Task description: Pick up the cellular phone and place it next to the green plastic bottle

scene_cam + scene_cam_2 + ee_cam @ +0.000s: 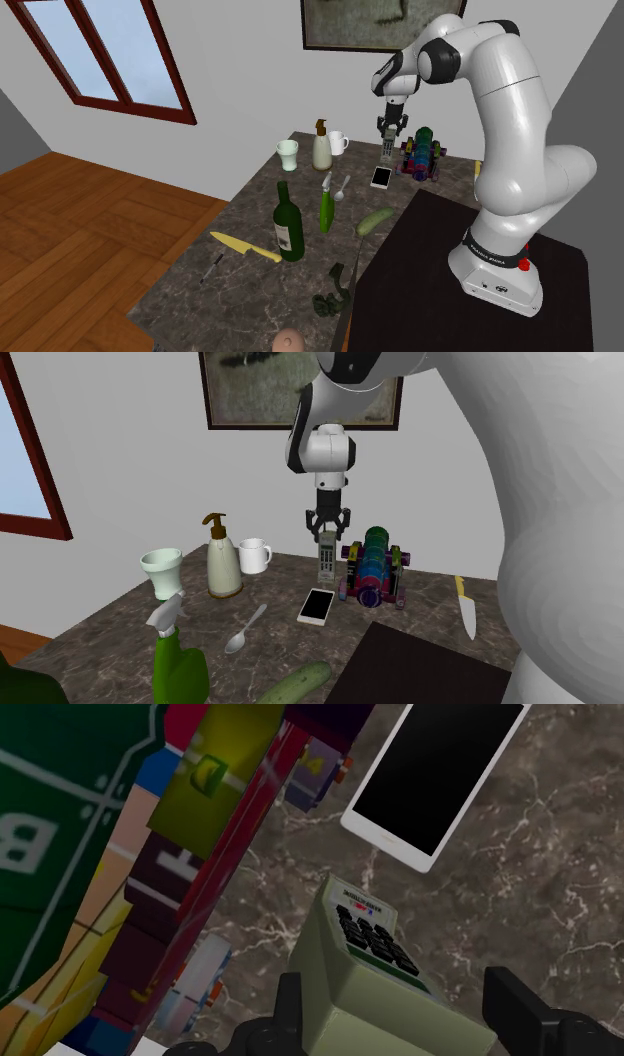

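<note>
On the dark marbled counter (255, 205) are set a cup (288, 152), a dispenser (321, 146), a mug (339, 142), a smartphone (381, 177), a toy (422, 156), a spoon (343, 188), a spray bottle (327, 207), a wine bottle (288, 226), a cucumber (375, 221) and a yellow knife (245, 247).

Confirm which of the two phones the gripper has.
The grey-green keypad phone, clasped upright in the gripper. The white flat-screen phone lies flat on the counter, untouched.
</note>
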Robot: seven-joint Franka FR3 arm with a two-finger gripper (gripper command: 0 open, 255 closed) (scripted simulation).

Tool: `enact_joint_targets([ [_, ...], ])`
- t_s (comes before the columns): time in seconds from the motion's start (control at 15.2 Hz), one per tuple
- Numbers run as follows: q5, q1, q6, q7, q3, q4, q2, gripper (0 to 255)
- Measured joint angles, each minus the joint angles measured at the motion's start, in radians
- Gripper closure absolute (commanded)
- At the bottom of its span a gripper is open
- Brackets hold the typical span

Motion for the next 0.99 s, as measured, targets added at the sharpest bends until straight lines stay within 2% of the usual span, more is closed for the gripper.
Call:
enact_joint_targets([
  [0.99, -0.041, 0.016, -0.137, 0.026, -0.029, 0.030, -0.112, 255],
])
